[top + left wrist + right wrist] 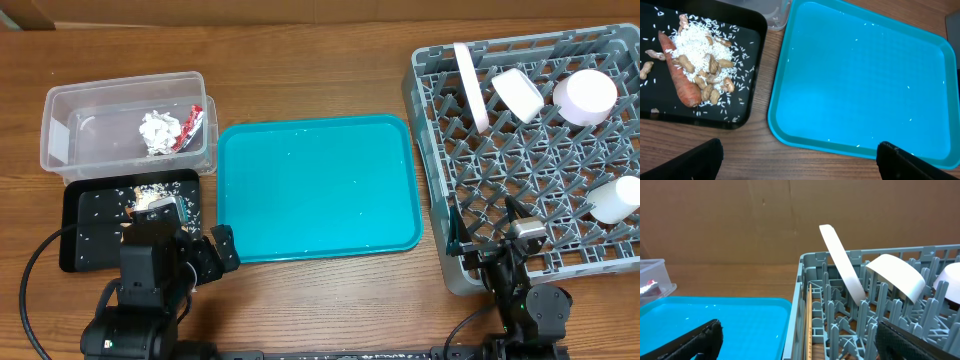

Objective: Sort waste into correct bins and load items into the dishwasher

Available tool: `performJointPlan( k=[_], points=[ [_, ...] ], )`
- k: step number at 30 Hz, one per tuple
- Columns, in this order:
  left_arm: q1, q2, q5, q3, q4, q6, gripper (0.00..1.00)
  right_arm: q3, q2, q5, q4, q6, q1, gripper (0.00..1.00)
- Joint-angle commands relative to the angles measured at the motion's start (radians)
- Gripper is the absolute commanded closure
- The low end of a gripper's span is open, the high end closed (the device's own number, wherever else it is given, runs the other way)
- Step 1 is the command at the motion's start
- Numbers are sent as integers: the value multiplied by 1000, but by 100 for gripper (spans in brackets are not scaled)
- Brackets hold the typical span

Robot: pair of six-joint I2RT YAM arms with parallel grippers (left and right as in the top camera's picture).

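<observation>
Left pincer (pixel 800 162) — jaws spread wide, holding nothing; each fingertip sits at an outer edge of the left wrist view. The pincer hovers over the bare table (pixel 755 150), just short of the near rim of the teal tray (pixel 865 75), which extends ahead and to the pincer's right. Ahead and to its left lies the black tray (pixel 747 35). It holds a carrot (pixel 677 75), a heap of rice (pixel 692 42) and peanuts (pixel 710 85) lying on and beside the rice. The carrot lies along the heap's left side, touching it. In the overhead view the clear bin (pixel 60 120) stands beyond the black tray, farther from the pincer. It contains crumpled paper (pixel 156 130) and a red wrapper (pixel 190 128), side by side.

Right pincer (pixel 800 342) — jaws likewise wide, holding nothing. The dish rack (pixel 805 265) begins directly ahead and extends to the pincer's right; the teal tray lies ahead and to its left. In the rack, straight ahead, a white plate (pixel 842 265) stands on edge between the tines, its top tilted toward the pincer's left. Just right of it, a white bowl (pixel 895 277) rests tilted on the tines. The overhead view shows a cup (pixel 586 95) right of the bowl, and a second cup (pixel 615 198) nearer the pincer, at the rack's right edge
</observation>
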Motion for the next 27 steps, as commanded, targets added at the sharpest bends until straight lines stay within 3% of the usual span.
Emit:
performJointPlan(
  k=[1, 11, 17, 27],
  points=[
    [-2, -2, -11, -4, 3, -11, 0, -11, -12, -2, 7, 8, 2, 0],
    [-2, -71, -90, -18, -8, -9, 0, -11, -12, -2, 7, 8, 2, 0],
    [-2, -234, -121, -206, 347, 139, 0, -11, -12, -2, 7, 8, 2, 0],
    [2, -555, -71, -653, 1009, 260, 0, -11, -12, -2, 7, 8, 2, 0]
  ],
)
